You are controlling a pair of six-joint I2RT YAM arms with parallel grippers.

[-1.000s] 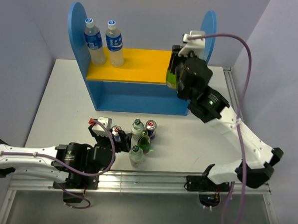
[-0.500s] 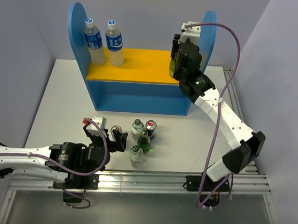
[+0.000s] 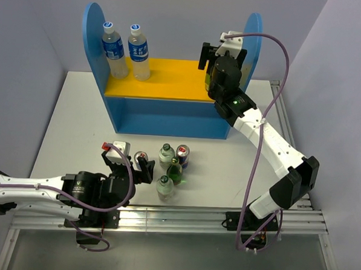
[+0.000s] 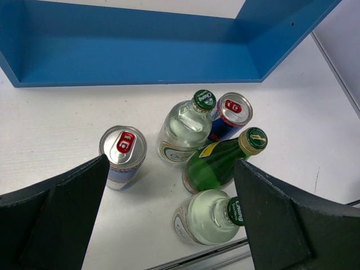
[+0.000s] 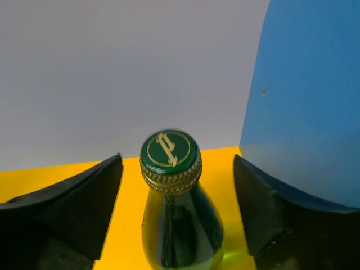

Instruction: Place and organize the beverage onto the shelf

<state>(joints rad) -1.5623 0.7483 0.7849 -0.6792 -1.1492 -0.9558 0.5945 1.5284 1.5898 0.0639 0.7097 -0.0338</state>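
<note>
On the bench (image 3: 78, 123) we see the shelf (image 3: 169, 113), with two water bottles (image 3: 114, 50) at its yellow board's left end and a green bottle (image 5: 171, 225) at the right. The right end effector (image 3: 210, 57) stands released around that bottle's neck without touching it. The left end effector (image 4: 171, 164) hangs released above five drinks (image 4: 185, 126).

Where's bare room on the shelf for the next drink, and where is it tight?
Yellow board: bare across its middle, between the two water bottles at its left end and the green bottle by the right panel. Lower tier: bare as far as visible. Tight: the cluster of cans and bottles on the table before the shelf.
</note>
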